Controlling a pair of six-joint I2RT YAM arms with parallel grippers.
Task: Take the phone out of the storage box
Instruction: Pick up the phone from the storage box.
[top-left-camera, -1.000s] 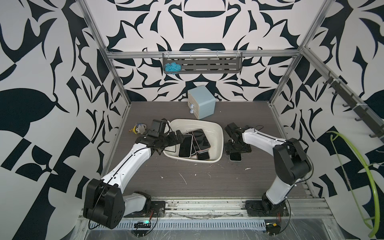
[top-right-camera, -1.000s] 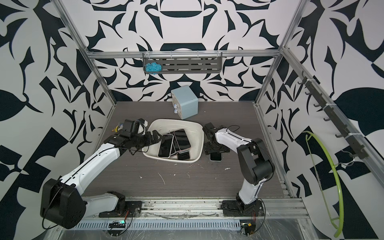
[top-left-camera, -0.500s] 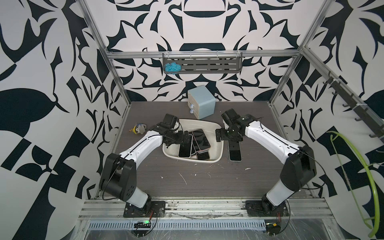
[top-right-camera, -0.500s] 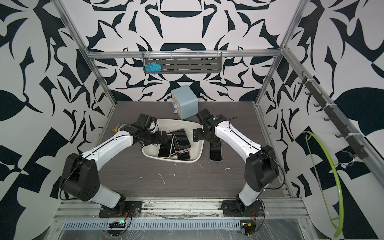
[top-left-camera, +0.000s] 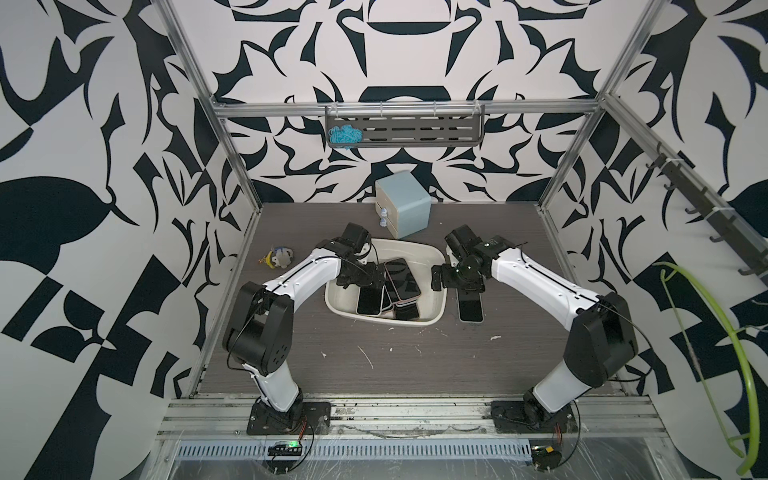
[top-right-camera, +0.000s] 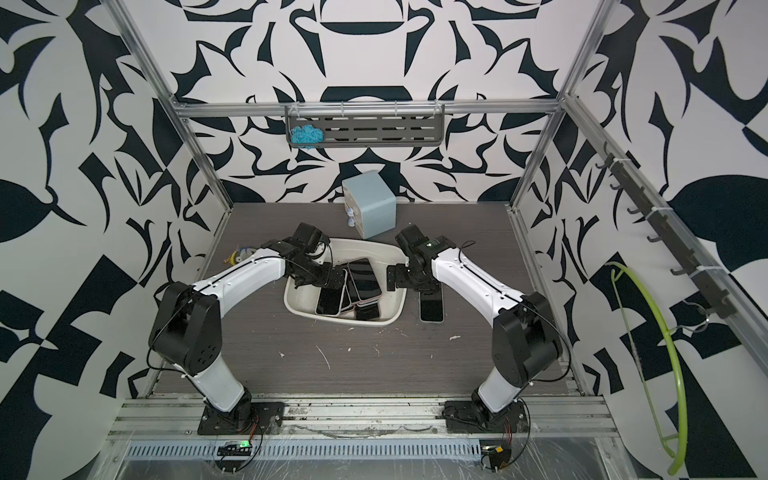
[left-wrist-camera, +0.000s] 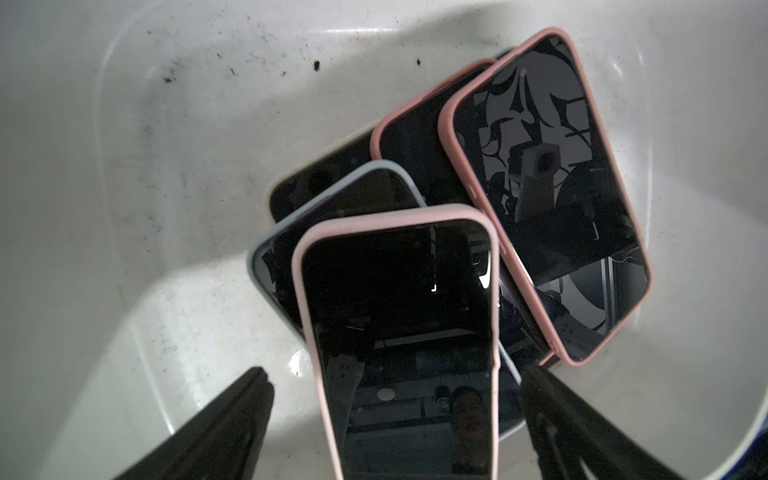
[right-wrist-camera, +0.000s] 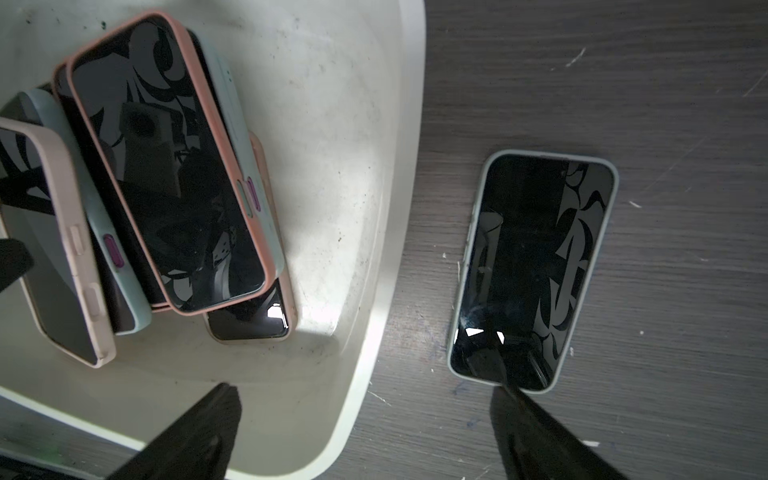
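Wrist cams, storage box (left-wrist-camera: 166, 145) w/ stacked phones (left-wrist-camera: 540, 187), left pincer (left-wrist-camera: 395, 374) wide over pink phone (left-wrist-camera: 395, 324), right pincer (right-wrist-camera: 361, 388) wide, pale-cased phone (right-wrist-camera: 532, 270) on desk (right-wrist-camera: 665, 124)

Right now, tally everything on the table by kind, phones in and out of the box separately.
Storage box: 1
Phones inside it: 6, as far as the pile shows
Phone beside it: 1
Blue drawer unit: 1
Small trinket: 1
Total: 10
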